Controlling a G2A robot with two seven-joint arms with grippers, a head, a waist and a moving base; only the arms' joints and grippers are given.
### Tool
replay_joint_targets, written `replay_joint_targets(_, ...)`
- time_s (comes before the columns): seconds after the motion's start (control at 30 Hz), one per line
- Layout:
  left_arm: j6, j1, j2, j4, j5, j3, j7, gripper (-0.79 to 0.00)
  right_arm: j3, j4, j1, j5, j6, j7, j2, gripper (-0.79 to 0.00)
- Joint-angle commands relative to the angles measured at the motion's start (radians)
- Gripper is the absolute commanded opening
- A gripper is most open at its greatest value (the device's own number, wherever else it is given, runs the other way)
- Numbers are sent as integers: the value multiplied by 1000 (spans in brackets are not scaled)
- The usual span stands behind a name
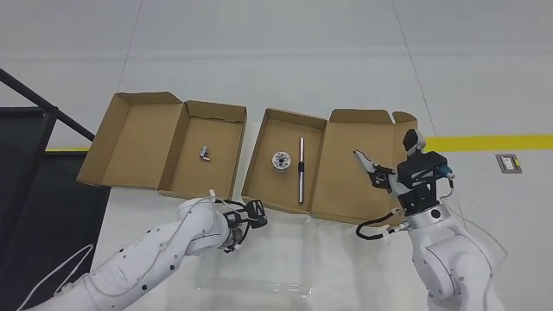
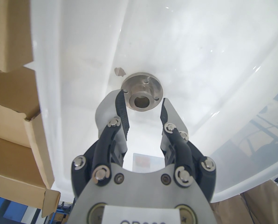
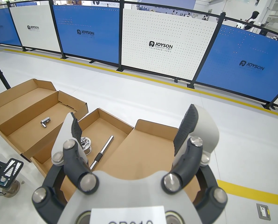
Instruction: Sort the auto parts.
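Note:
A metal flanged hub lies on the floor of a clear plastic bin at the table's front. My left gripper is open, with one finger on each side of the hub's collar; it is low at the bin's far left corner. My right gripper hangs open and empty above the flap of the right cardboard box. That box holds a round silver part and a long rod. The left cardboard box holds a small metal bracket.
Both boxes have their lids folded out flat to the side. The clear bin sits just in front of them. The right wrist view takes in the bracket, the round part and the rod.

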Motion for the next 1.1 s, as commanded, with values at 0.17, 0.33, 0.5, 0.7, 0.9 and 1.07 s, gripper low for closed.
replay_joint_targets(0.17, -4, 12, -18, 28, 10, -13, -4, -443, 1, -2, -3, 8, 1, -3, 5, 0)
replay_joint_targets(0.33, -10, 18, -32, 53, 10, -23, -7, -462, 3, -7, -7, 12, 1, -2, 9, 0)
replay_joint_targets(0.5, -14, 22, -45, 70, 16, -33, -10, -511, 5, -12, -9, 16, 2, 4, 13, 0)
replay_joint_targets(0.7, -20, 29, -54, 67, 22, -51, -17, -785, 4, -14, -10, 20, 4, 5, 17, 0)
replay_joint_targets(0.9, -48, 41, -45, 24, 0, -96, -36, -785, -3, -8, -5, 22, 7, 2, 21, 0)
replay_joint_targets(1.07, -67, 67, -15, -82, -49, -175, -87, -785, -13, 3, 7, 27, 10, 1, 23, 0)
